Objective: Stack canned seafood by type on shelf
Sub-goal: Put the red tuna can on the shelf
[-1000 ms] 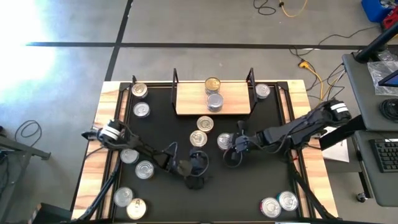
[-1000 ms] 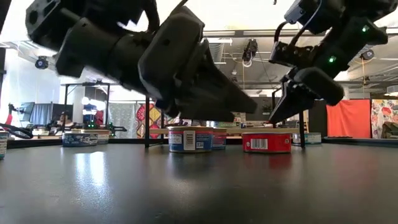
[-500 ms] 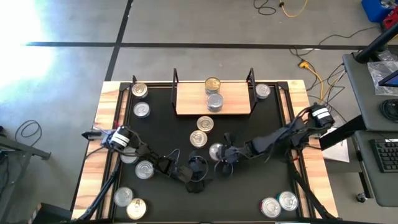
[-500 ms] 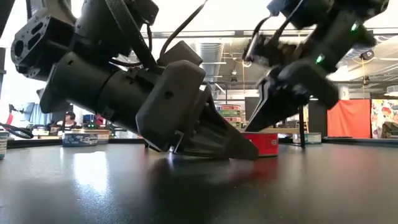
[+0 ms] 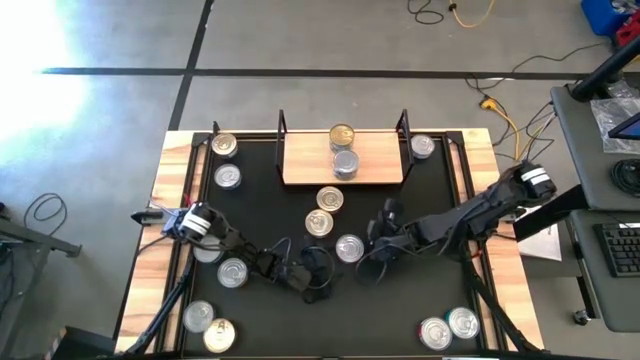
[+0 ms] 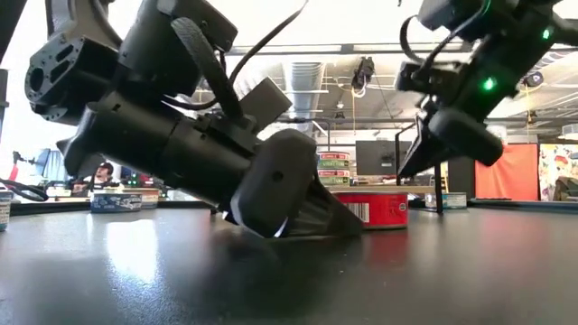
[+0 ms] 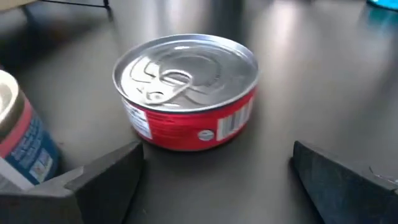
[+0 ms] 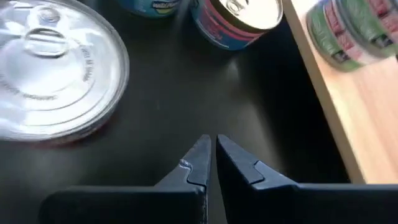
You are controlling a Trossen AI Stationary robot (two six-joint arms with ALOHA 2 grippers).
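Observation:
A red-sided tin with a silver lid stands on the black table mid-field. My left gripper is open and low over the table, its fingers short of the tin on the near-left side. My right gripper is shut and hovers a little to the tin's right, tilted down, apart from it. The shelf at the far edge carries a gold-lidded tin and a silver-lidded one.
Two tins stand between the shelf and the red tin. More tins sit at the far left, near left, far right and near right. The table has raised wooden edges.
My shut right gripper swung toward the table's left and near edge and slid the red tin that way, then drew back to the right, clear of it. My left gripper sank toward the table and tipped its open fingers down, facing the tin.

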